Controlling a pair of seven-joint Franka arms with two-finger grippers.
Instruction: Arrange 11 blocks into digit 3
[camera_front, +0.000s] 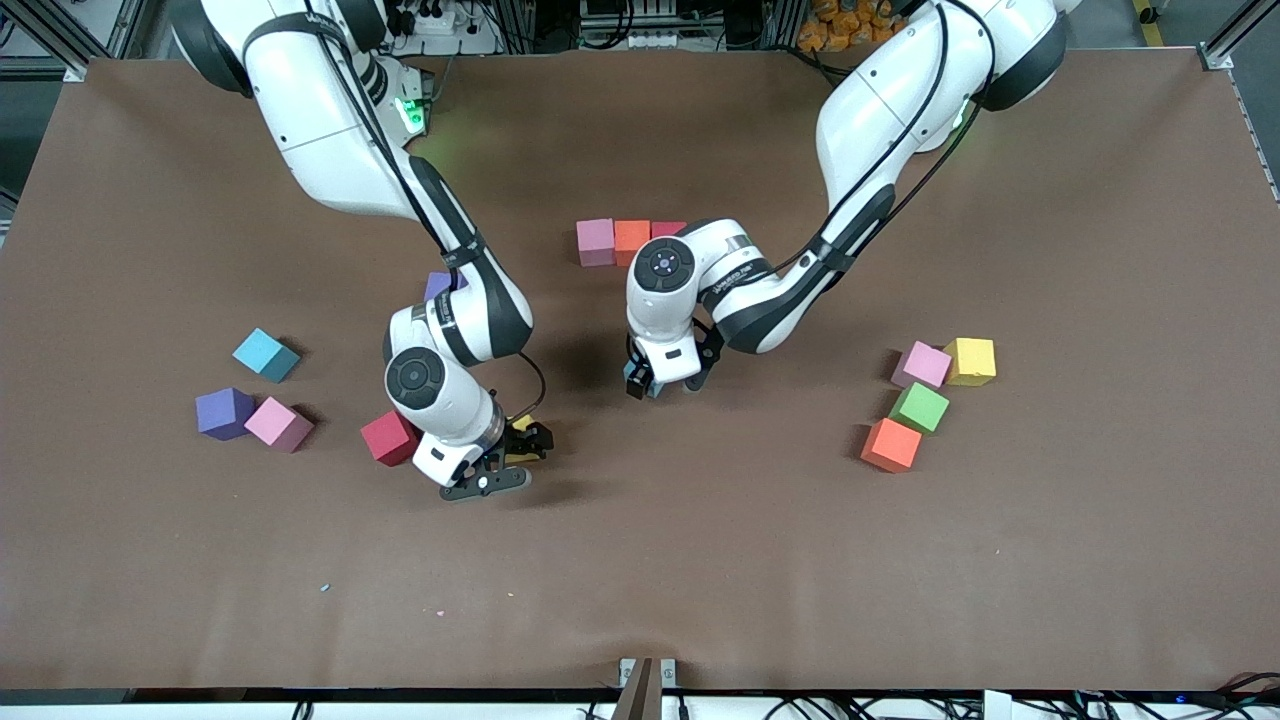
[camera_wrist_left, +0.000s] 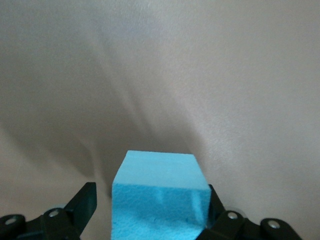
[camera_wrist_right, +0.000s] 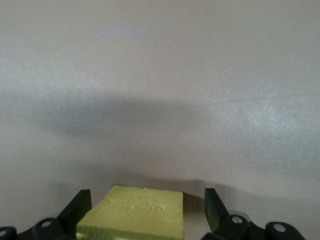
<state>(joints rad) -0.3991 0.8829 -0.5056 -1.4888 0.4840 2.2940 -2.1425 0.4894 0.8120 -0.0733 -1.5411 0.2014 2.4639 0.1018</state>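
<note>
Brown matte tabletop (camera_front: 700, 560) carries scattered foam cubes. Between the left gripper (camera_wrist_left: 150, 212) fingers sits a light blue foam cube (camera_wrist_left: 157, 200), one finger touching, one apart, probably mid-grasp. The right gripper (camera_wrist_right: 147, 212), spread wide, straddles a yellow foam cube (camera_wrist_right: 135, 217), ready to close. A pink-orange-red row (camera_front: 628, 240) starts the digit.

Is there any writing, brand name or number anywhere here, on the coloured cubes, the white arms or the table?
Nothing can be read with certainty.
Left arm's wrist band: small dark lettering, too small to read.
Right arm's wrist band: small dark lettering, too small to read.
Coloured foam cubes, such as the orange cube and the light blue cube: no writing seen.
Brown table cover: no text.
</note>
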